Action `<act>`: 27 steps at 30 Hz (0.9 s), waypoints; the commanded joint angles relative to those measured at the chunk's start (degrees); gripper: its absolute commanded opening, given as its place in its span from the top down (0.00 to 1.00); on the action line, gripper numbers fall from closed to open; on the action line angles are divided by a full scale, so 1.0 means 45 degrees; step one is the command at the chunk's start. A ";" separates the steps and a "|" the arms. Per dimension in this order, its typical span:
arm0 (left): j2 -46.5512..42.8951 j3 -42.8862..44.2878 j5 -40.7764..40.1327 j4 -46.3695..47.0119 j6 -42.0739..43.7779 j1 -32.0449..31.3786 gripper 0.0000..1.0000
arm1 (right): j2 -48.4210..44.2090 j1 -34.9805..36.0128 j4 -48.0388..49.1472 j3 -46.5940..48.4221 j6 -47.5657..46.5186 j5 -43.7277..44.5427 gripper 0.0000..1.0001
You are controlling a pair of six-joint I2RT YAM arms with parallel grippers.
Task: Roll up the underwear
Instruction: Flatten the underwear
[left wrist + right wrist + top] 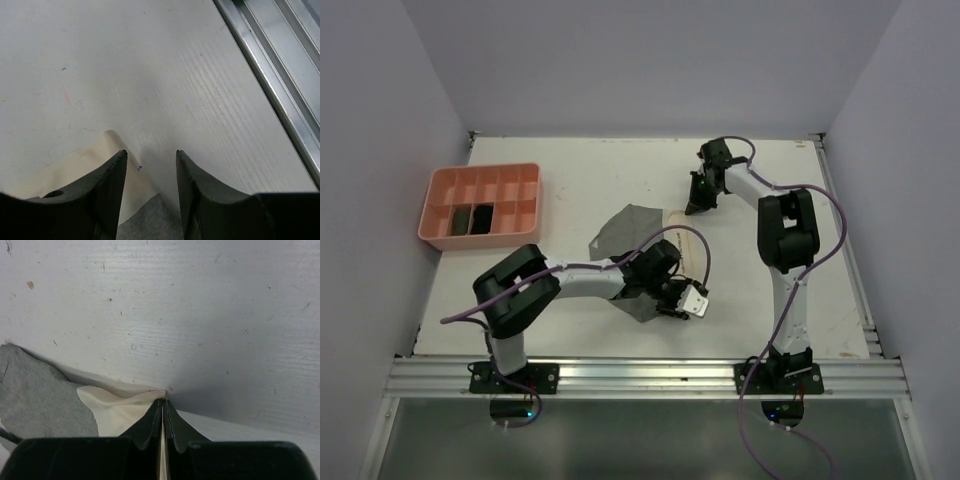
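The underwear point(632, 232) lies spread near the middle of the table point(570, 180), grey with a cream band. The right jaws pinch the band's far corner. The left jaws stand spread over its near corner. A tidy roll likely needs both corners gripped evenly, with the band kept taut.

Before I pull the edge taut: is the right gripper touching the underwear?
Touching. The right wrist view shows the right gripper with its jaws shut on the cream edge of the underwear. The cloth rises to a peak at their tips.
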 commanded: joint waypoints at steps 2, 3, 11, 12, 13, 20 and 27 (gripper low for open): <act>-0.1546 -0.0032 0.0388 0.2036 -0.0799 0.0441 0.50 | -0.1066 -0.0077 -0.0116 0.0539 -0.0146 -0.0290 0.92; -0.1702 -0.0032 0.0388 0.2193 -0.1149 0.0539 0.49 | -0.1261 -0.0078 -0.0116 0.0539 -0.0088 -0.0271 0.91; -0.3013 0.0415 0.1128 0.2413 -0.5496 0.2469 0.48 | -0.2550 -0.0292 -0.0390 -0.0221 -0.0087 -0.0095 0.87; -0.2703 0.0939 0.1188 0.2062 -0.5914 0.2918 0.50 | -0.2687 -0.0292 -0.0370 -0.0570 -0.0126 -0.0192 0.87; -0.2526 0.1196 0.1189 0.1671 -0.6266 0.3773 0.50 | -0.2882 -0.0292 -0.0312 -0.0767 -0.0126 -0.0289 0.88; -0.0768 0.2253 0.0077 -0.1514 -0.7323 0.6495 0.56 | -0.2981 0.0097 -0.0410 -0.1998 0.0088 -0.1247 0.88; 0.0795 0.2312 -0.0120 -0.2493 -0.7714 0.7375 0.57 | -0.2358 0.0547 -0.0954 -0.2040 0.0245 -0.1052 0.83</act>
